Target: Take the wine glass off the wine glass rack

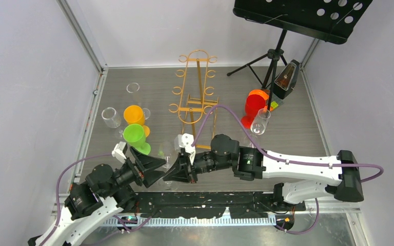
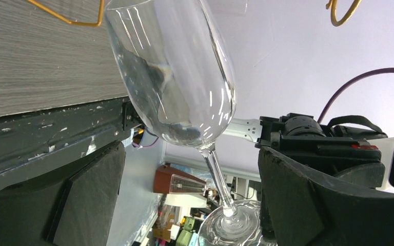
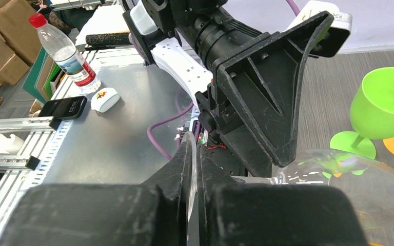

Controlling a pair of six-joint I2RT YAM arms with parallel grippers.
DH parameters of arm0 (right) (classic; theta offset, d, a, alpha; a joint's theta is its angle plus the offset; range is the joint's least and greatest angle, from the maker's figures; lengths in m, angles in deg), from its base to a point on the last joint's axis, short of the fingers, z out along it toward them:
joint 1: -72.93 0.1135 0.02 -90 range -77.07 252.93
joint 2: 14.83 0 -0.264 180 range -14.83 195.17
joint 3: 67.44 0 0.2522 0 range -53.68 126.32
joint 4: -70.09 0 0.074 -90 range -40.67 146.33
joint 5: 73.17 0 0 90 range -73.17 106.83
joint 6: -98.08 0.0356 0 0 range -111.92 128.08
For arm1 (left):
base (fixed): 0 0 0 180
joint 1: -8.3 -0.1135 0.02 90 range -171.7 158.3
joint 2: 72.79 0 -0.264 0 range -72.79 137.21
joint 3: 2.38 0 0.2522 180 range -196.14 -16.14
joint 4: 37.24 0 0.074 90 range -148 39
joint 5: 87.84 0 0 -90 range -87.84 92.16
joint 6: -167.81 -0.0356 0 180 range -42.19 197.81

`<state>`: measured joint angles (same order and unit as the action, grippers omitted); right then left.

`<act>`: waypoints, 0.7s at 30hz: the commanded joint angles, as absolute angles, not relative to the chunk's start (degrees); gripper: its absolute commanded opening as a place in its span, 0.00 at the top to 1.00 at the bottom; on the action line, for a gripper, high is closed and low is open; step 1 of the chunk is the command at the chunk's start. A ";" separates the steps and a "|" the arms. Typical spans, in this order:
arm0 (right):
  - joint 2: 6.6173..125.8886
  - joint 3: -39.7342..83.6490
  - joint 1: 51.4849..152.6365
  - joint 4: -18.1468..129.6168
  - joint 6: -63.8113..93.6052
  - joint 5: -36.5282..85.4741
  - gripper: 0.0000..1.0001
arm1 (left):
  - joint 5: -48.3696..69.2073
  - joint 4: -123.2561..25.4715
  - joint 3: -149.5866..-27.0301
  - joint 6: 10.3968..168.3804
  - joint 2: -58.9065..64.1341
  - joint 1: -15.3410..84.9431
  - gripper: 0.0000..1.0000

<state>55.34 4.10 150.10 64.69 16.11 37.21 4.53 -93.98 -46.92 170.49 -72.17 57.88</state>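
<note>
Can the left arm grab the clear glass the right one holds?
Probably yes: the left gripper is open with the clear wine glass between its jaws, nothing blocking; the right gripper pinches only its foot.

Left arm [image 1: 90, 197] reaches forward and rightward from its base, the left gripper [image 1: 159, 170] spread wide, its black fingers [image 2: 90, 202] standing either side of a clear wine glass [image 2: 174, 77]. Right arm [image 1: 297, 165] stretches leftward, high across the front, with the right gripper [image 1: 169, 176] pinched tight on the glass's foot.
</note>
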 commanded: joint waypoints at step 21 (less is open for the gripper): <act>58.24 7.39 153.42 76.79 3.12 33.15 0.94 | 6.73 -84.02 -44.48 171.16 -87.17 57.75 0.59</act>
